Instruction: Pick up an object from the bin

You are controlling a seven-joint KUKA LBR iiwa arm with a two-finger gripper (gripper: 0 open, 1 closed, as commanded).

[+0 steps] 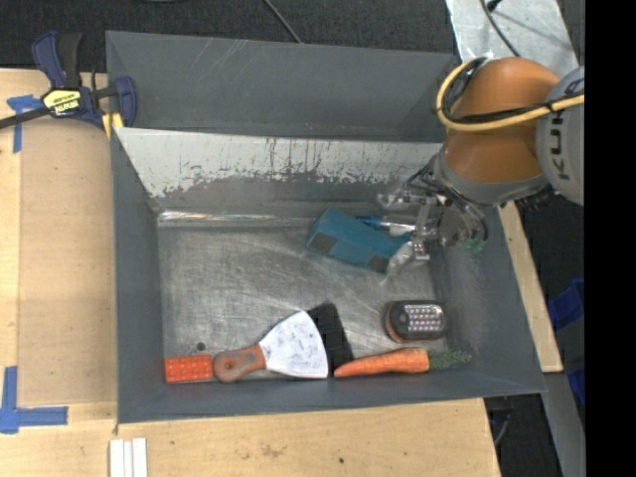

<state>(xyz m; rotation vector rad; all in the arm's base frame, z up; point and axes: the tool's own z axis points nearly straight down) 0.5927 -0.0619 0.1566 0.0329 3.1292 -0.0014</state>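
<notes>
Down at the front left of the bin [298,87] lies an orange block [189,369], then a white-bladed scraper [288,351], both untouched. Mid-bin sits a teal box [343,239], with a carrot [383,364] and a dark oval gadget [415,320] nearer the front wall. My gripper [415,232] is low at the box's right end. I can't tell how open it is or whether it has a grip. Nothing looks lifted yet, I reckon.

The grey metal bin [134,266] carries a teal box [343,241] lying tilted right of centre on its scuffed floor. Along the lower edge of the floor, left to right, lie an orange block [189,369], a white-bladed scraper [288,351] against a black slab [331,329], and a carrot [383,365]. A small dark oval gadget [414,320] lies just above the carrot.
</notes>
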